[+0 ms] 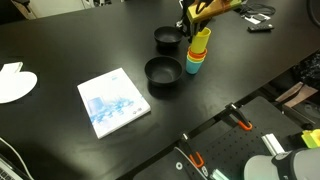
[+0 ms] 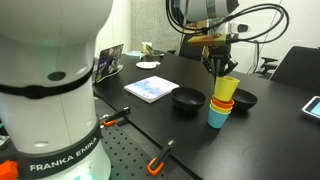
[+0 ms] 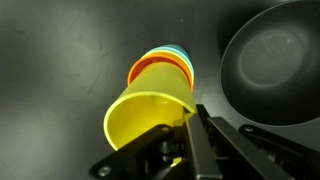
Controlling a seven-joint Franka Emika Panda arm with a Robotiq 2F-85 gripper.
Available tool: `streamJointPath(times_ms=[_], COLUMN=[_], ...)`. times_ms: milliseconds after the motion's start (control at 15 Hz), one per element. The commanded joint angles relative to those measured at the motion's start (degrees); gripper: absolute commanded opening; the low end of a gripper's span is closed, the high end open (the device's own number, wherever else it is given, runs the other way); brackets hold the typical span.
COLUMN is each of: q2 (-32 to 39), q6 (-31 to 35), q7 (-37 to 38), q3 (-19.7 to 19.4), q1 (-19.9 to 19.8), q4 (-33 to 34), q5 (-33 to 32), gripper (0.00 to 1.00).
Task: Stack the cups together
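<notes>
The cups stand as one stack on the black table beside two black bowls. A teal-blue cup (image 2: pixel 218 118) is at the bottom, an orange cup (image 2: pixel 222 102) sits above it, and a yellow cup (image 2: pixel 228 88) sits tilted on top. The stack also shows in an exterior view (image 1: pixel 197 55). A second yellow cup shows between the orange and teal cups. My gripper (image 2: pixel 219 66) is right above the stack and shut on the wall of the top yellow cup (image 3: pixel 150 115). In the wrist view the orange rim (image 3: pixel 158 68) and teal rim (image 3: pixel 181 51) show beyond it.
One black bowl (image 1: pixel 167 39) stands behind the stack, and another black bowl (image 1: pixel 164 74) stands beside it; one fills the wrist view's right (image 3: pixel 270 60). A blue-white book (image 1: pixel 113 102) lies on the table. A white object (image 1: pixel 13 83) lies at the far edge.
</notes>
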Motion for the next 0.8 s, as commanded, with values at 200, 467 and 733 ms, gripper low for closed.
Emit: streamJointPath(times_ms=[200,467,733], q2=[-1.53,-1.61,-4.64], q6=[4.41,5.29,1.73], q7=[-2.37,-0.66,0.29], q3=[1.29,0.85,0.98], q1=[-1.67,-2.1,-2.47], q4=[-1.99,-1.65,-1.65], q5=[1.5,-0.09,-1.8], gripper=[0.37,0.66,0.96])
